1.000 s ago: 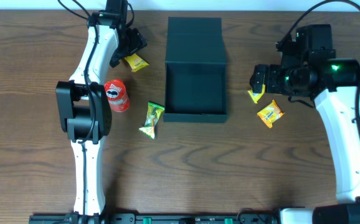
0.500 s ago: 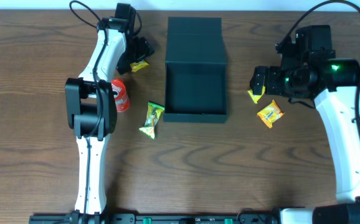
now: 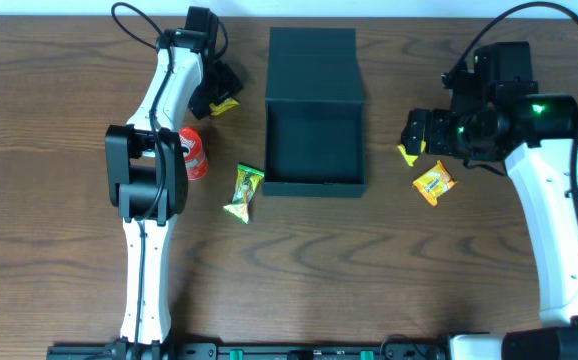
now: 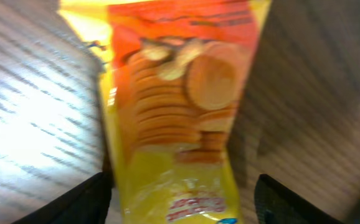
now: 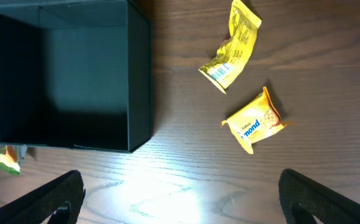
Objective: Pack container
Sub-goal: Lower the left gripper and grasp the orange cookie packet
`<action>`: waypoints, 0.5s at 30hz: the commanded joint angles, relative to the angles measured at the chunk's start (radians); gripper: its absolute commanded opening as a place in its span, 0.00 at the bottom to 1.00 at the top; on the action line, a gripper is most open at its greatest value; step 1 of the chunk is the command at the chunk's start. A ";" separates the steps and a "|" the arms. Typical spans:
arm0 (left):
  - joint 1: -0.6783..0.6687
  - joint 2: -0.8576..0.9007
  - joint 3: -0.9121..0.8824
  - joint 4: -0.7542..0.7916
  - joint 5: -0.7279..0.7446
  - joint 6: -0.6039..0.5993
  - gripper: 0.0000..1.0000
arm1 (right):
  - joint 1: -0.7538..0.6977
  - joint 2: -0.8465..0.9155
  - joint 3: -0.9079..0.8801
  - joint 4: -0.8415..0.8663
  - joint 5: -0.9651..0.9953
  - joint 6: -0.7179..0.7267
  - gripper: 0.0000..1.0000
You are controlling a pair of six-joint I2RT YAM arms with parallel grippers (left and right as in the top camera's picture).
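Straddles yellow-orange biscuit packet (image 4: 180,106) with left pincer (image 4: 183,190) spread, beside dark teal rectangular container (image 3: 314,187). Holds right pincer (image 5: 180,186) spread near two yellow packets (image 5: 231,45) (image 5: 255,121).

A packet (image 4: 180,124) lies on the tabletop (image 3: 69,250) under the left tool (image 4: 186,202), the box (image 3: 314,110) just to its right.

The dark teal-green container (image 3: 314,140) sits upright and open mid-table, its flap lid (image 3: 312,62) folded back flat behind.
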 commanded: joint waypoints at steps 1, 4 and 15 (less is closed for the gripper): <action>0.003 0.029 0.005 -0.031 -0.062 -0.016 0.73 | -0.003 -0.002 0.017 -0.001 -0.005 0.010 0.99; 0.003 0.029 0.005 -0.063 -0.106 -0.013 0.72 | -0.003 -0.002 0.017 0.000 -0.005 0.010 0.99; 0.005 0.029 0.005 -0.077 -0.136 0.061 0.65 | -0.003 -0.002 0.017 0.000 -0.005 0.010 0.99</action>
